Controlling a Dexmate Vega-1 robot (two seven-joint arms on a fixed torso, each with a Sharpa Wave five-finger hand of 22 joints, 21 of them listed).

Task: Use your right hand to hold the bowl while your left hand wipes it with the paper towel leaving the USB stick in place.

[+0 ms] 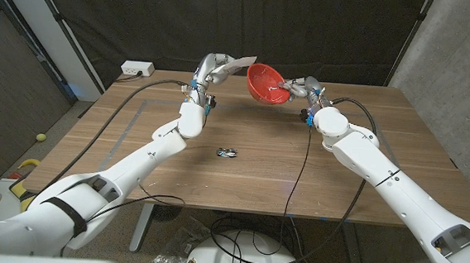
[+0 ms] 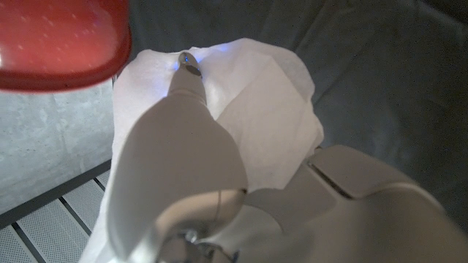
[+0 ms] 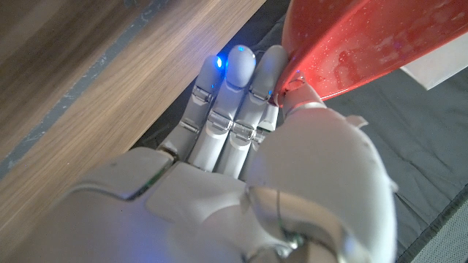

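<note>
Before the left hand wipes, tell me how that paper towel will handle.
The paper towel is probably floppy: it drapes in folds over the left hand. Likely very light, being thin. It may bunch against the bowl.

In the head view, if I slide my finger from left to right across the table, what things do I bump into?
White power strip → left hand holding the paper towel → USB stick → red bowl → right hand gripping the bowl's rim.
</note>
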